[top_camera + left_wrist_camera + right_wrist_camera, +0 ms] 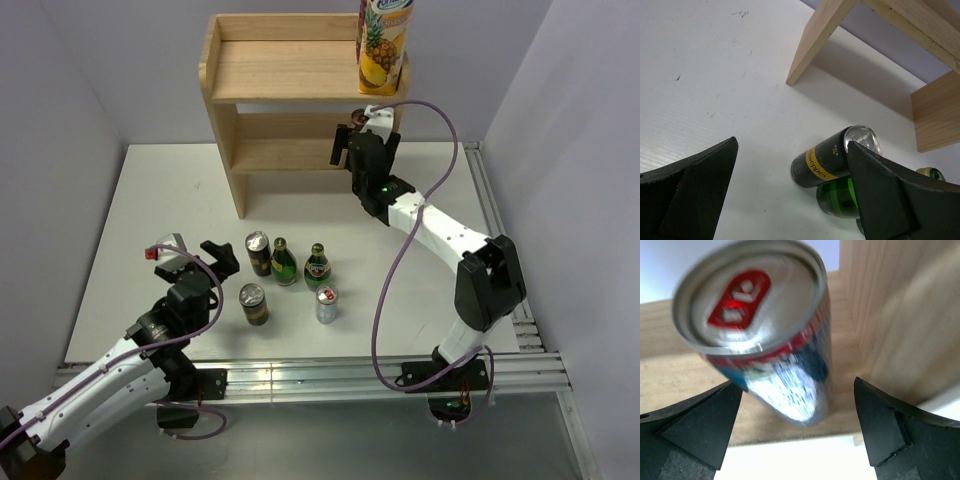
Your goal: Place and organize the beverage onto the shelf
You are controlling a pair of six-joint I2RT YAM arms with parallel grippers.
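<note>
The light wooden shelf (280, 70) stands at the back, with a pineapple juice carton (383, 45) on the right end of its top board. My right gripper (362, 130) is open at the right end of the lower tier. In the right wrist view (797, 390) a silver, blue and red can (785, 370) stands on that board between the jaws, with a gap on each side. My left gripper (195, 255) is open and empty, low over the table left of the drinks. In the left wrist view (790, 150) it faces a black can (832, 157).
On the table stand two black cans (258, 253) (253, 303), two green bottles (284, 262) (317, 266) and a silver can (327, 304). The shelf's side panel (890, 315) is close to the right finger. A purple cable (385, 290) loops over the table.
</note>
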